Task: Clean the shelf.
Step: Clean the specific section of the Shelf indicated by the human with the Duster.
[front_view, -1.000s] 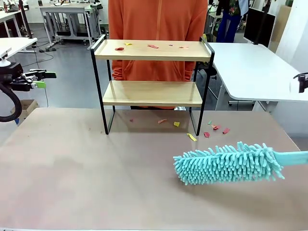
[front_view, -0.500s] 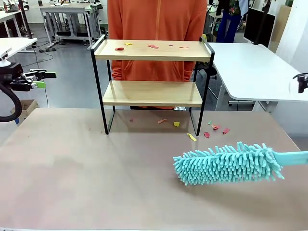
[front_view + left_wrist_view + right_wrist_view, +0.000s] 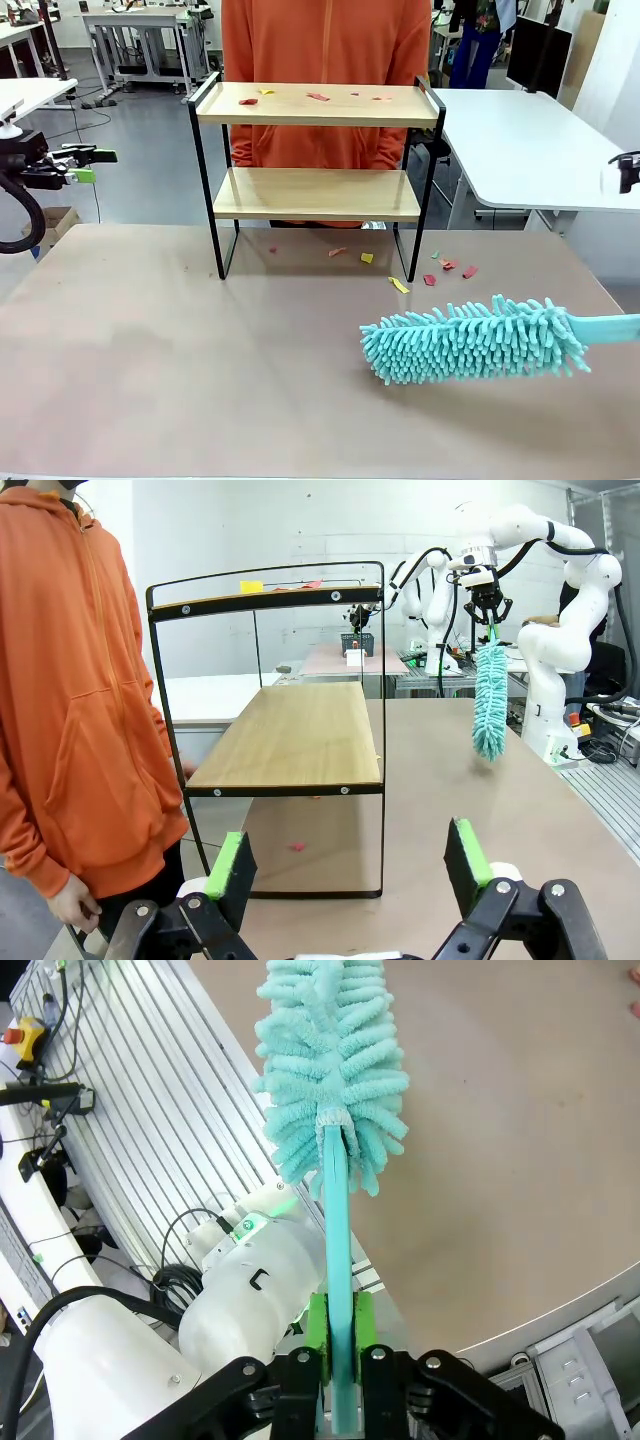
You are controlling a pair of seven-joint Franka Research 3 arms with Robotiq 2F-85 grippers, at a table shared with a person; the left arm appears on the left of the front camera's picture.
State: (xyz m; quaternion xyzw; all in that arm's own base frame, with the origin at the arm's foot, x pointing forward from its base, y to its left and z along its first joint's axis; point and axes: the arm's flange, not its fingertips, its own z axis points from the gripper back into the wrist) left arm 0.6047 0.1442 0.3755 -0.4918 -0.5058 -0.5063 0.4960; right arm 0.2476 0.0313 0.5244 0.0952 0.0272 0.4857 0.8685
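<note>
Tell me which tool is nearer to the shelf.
Left. The left tool is left of the shelf, close; the right tool, gripping the duster, is farther off to the right.

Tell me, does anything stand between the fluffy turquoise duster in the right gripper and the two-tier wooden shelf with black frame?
Nothing visible does. Between the fluffy turquoise duster, held by the right gripper, and the wooden shelf lies bare table with only flat paper scraps near the shelf's right foot.

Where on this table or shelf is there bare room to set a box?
Bare: the lower board of the shelf, and the table's left half in front of the shelf. Crowded: scraps on the top board and by the shelf's right leg; the duster over the table's right front.
</note>
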